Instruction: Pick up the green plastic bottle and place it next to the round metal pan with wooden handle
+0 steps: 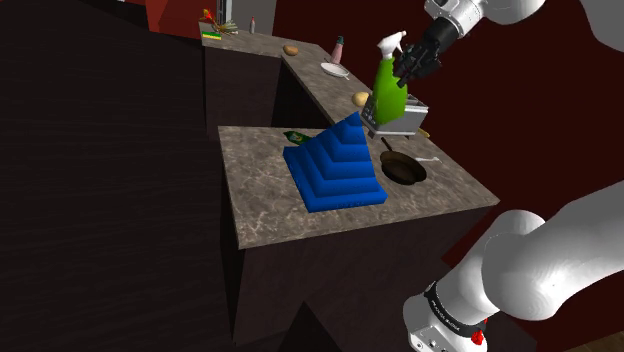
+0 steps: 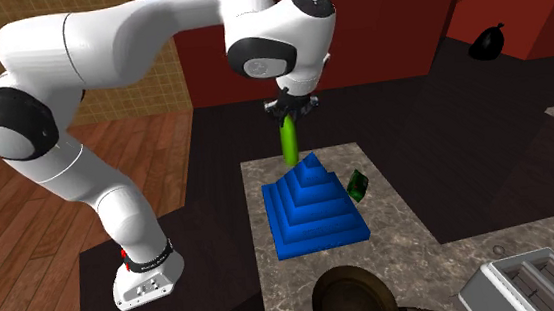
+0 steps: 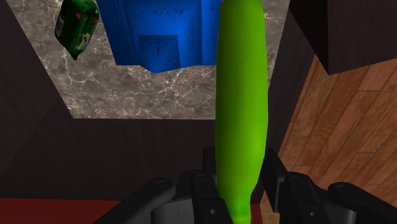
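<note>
Clamping the green bottle point(image 3: 242, 95), claw point(image 3: 242, 168) high above counter point(image 1: 270, 195), blue stepped pyramid point(image 1: 335, 168) beside dark round pan point(image 1: 404, 171).

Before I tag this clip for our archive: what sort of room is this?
Probably a kitchen: a toaster and a dark round pan sit on a stone-patterned counter, and a plate lies on a further counter behind.

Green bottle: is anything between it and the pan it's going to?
Yes. The gripper holds the bottle up in the air, and the blue stepped pyramid stands on the counter between it and the pan. Lifted higher, it could probably pass over.
</note>
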Robot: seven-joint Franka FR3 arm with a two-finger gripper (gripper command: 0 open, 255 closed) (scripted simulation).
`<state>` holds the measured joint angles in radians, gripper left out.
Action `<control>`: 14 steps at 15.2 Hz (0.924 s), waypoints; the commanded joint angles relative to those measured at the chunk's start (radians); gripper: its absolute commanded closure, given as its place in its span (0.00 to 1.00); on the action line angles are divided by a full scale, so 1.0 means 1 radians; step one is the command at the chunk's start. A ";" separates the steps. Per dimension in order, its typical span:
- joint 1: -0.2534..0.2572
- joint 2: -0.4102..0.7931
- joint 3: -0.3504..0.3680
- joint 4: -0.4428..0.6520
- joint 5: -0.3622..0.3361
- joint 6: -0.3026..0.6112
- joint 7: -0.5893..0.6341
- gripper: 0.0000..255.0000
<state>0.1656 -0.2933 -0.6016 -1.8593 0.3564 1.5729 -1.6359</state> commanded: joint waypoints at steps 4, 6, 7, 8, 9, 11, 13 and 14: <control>-0.045 -0.043 -0.068 -0.008 -0.048 -0.067 -0.087 1.00; -0.061 -0.049 -0.101 0.001 -0.065 -0.096 -0.125 1.00; -0.068 -0.050 -0.118 0.008 -0.073 -0.112 -0.145 1.00; -0.074 -0.050 -0.136 0.015 -0.080 -0.127 -0.165 1.00; -0.081 -0.048 -0.155 0.024 -0.087 -0.142 -0.187 1.00; -0.092 -0.041 -0.196 0.046 -0.099 -0.174 -0.232 1.00; -0.101 -0.027 -0.240 0.073 -0.108 -0.206 -0.281 1.00; -0.104 -0.017 -0.264 0.088 -0.112 -0.223 -0.307 1.00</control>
<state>0.0671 -0.3108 -0.8486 -1.7777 0.2523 1.3637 -1.9201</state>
